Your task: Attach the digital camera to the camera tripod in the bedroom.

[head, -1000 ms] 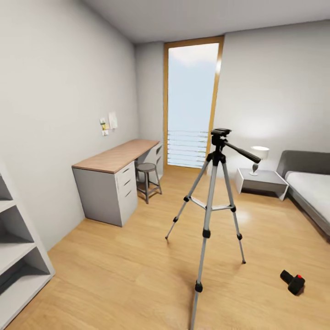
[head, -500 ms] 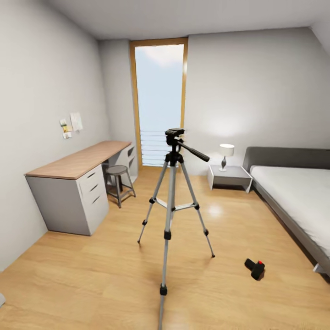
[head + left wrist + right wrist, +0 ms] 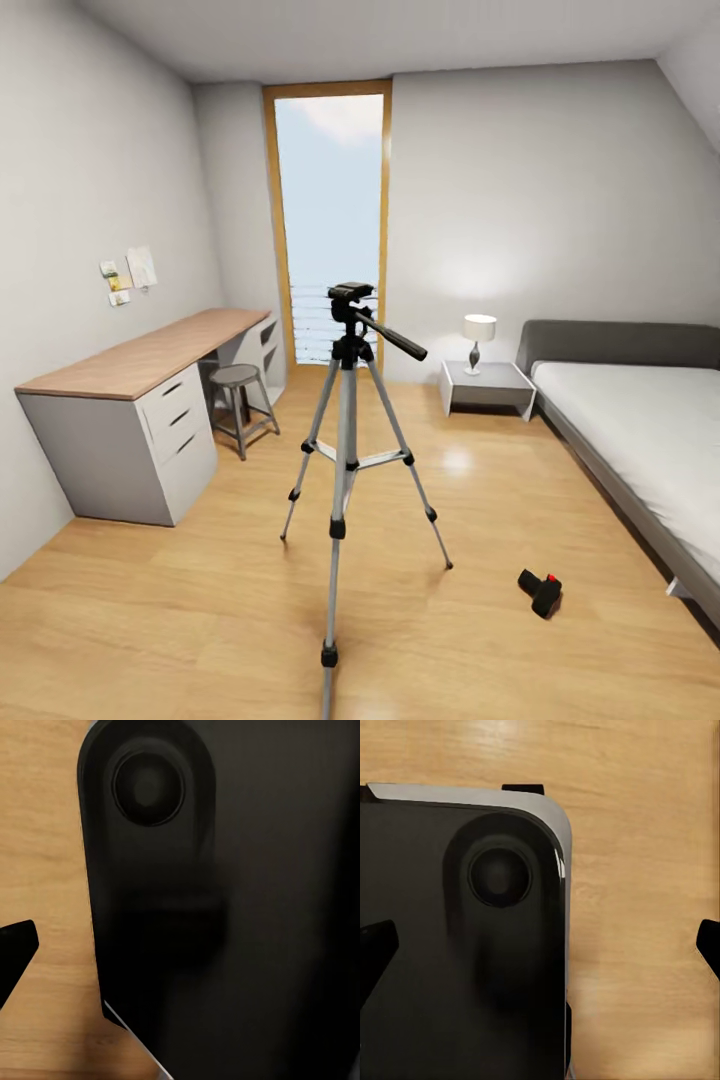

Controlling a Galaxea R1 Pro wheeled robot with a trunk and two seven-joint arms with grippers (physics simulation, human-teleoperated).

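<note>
The camera tripod (image 3: 345, 420) stands upright on the wood floor in the middle of the bedroom, silver legs spread, its black head and long handle (image 3: 388, 336) at the top with nothing mounted on it. The digital camera (image 3: 541, 591) lies on the floor to the right of the tripod, black with its red button showing. In the right wrist view my right gripper (image 3: 540, 952) is open, one fingertip (image 3: 375, 952) at each side, above the robot's dark body and the floor. My left gripper (image 3: 180, 952) shows one fingertip (image 3: 13, 956) held wide, the other lost against the dark body.
A wood-topped desk (image 3: 140, 360) with a stool (image 3: 238, 378) lines the left wall. A tall window (image 3: 330, 220) is at the back. A nightstand (image 3: 487, 385) with a lamp (image 3: 479, 330) and a grey bed (image 3: 640, 430) fill the right side.
The whole head view has swung to the right: the white shelf has left the picture and more of the bed shows. Tripod and camera keep their places on the floor.
</note>
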